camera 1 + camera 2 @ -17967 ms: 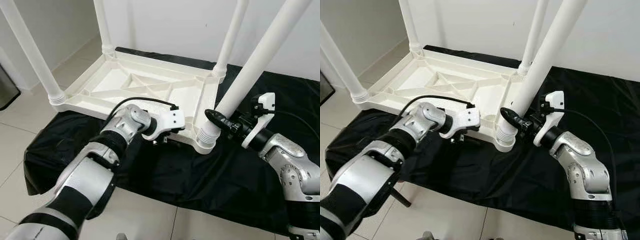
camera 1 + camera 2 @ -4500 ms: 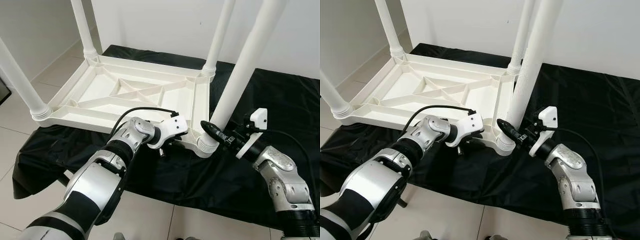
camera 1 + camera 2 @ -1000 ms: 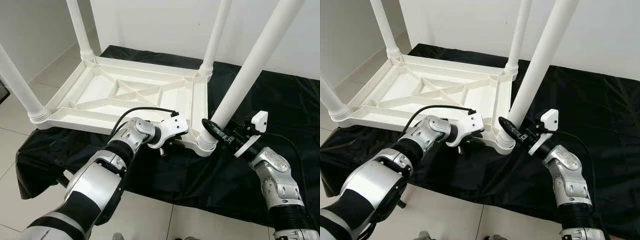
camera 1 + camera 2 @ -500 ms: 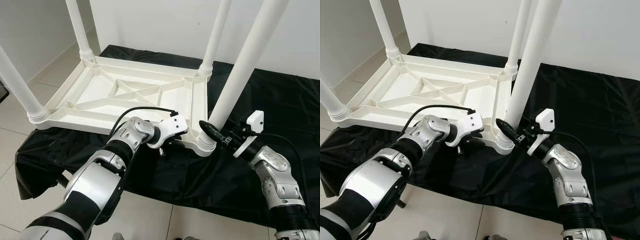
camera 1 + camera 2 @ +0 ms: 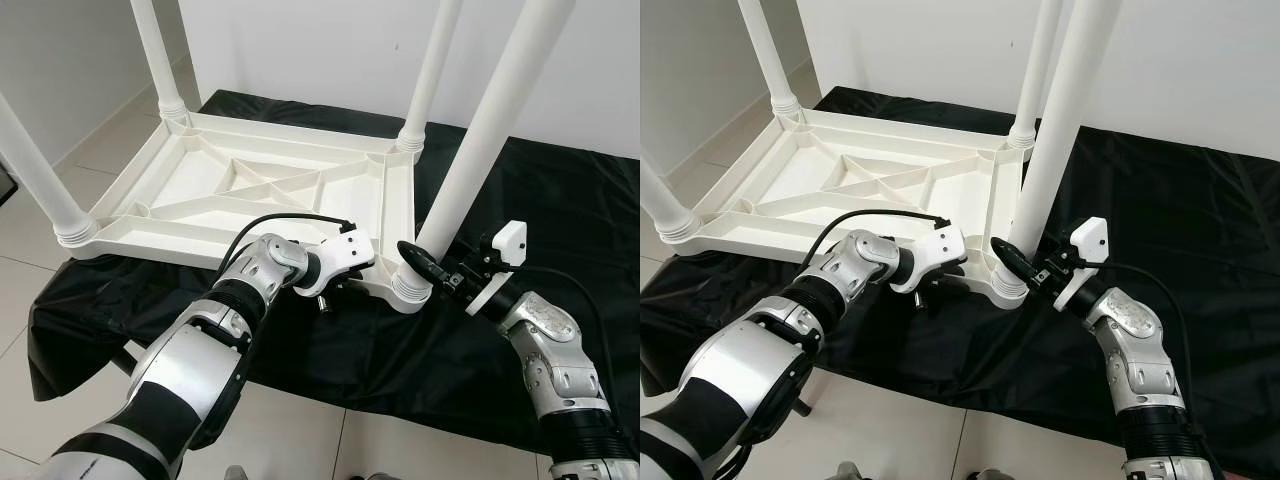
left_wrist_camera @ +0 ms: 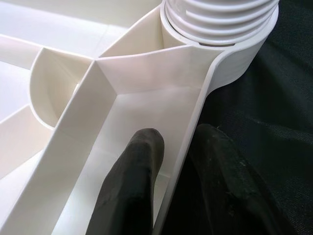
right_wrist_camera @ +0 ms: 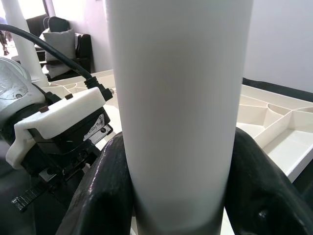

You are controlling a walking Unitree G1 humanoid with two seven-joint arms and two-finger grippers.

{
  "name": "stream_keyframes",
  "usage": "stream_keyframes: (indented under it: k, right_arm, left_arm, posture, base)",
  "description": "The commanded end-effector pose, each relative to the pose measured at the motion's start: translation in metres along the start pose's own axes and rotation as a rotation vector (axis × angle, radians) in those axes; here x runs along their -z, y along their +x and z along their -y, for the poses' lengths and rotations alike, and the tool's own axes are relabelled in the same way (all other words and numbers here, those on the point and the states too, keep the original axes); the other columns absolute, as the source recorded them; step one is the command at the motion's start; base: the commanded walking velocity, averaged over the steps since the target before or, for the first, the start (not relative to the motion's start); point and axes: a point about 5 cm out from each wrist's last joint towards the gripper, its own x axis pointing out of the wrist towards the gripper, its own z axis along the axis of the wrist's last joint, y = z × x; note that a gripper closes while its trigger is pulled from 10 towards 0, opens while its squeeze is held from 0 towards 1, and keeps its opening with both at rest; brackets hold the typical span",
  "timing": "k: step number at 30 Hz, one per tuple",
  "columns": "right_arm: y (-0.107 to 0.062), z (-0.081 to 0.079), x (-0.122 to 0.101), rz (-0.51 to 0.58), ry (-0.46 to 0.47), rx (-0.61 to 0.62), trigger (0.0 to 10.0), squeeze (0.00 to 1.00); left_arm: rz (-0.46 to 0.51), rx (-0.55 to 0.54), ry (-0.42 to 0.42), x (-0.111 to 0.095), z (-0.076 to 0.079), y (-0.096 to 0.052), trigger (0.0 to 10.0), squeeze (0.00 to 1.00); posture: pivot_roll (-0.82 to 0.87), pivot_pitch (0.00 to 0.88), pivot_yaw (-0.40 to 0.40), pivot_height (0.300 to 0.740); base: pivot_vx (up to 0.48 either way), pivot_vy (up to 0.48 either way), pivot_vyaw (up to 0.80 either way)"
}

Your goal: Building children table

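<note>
A white plastic children's table [image 5: 250, 190] lies upside down on a black cloth, its four legs pointing up. The near-right leg [image 5: 480, 140] stands in its ribbed corner socket [image 5: 408, 285], leaning slightly right. My right gripper [image 5: 424, 263] is shut on this leg just above the socket; in the right wrist view its black fingers [image 7: 105, 191] wrap both sides of the white tube. My left gripper [image 6: 178, 139] is shut on the table's near rim [image 6: 195, 112] beside that socket, one finger [image 6: 137, 166] inside the frame and the other outside.
The black cloth [image 5: 560, 200] covers a low surface and hangs over its front edge onto the tiled floor [image 5: 60, 400]. The three other legs [image 5: 432, 70] stand upright at their corners. A white wall runs close behind.
Since earlier, the near-right leg has swung from a stronger rightward lean to a straighter stand, with my right gripper still on it. The left gripper keeps its hold on the rim.
</note>
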Motion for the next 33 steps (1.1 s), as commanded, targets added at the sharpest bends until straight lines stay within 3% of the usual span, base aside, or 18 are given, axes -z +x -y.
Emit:
stream_keyframes:
  k: [1, 33]
  right_arm:
    - [-0.012, -0.009, 0.037, -0.176, 0.088, 0.017, 10.0, 0.00]
    - [-0.010, -0.034, 0.031, -0.106, 0.104, 0.139, 10.0, 0.00]
  left_arm:
    - [0.034, -0.076, 0.020, -0.012, -0.011, -0.004, 10.0, 0.00]
    - [0.034, -0.073, 0.022, -0.013, -0.011, -0.004, 10.0, 0.00]
  posture:
    - [-0.07, 0.056, -0.001, 0.740]
    - [-0.07, 0.067, 0.003, 0.740]
  base:
    - [0.000, 0.000, 0.00]
    - [0.000, 0.000, 0.00]
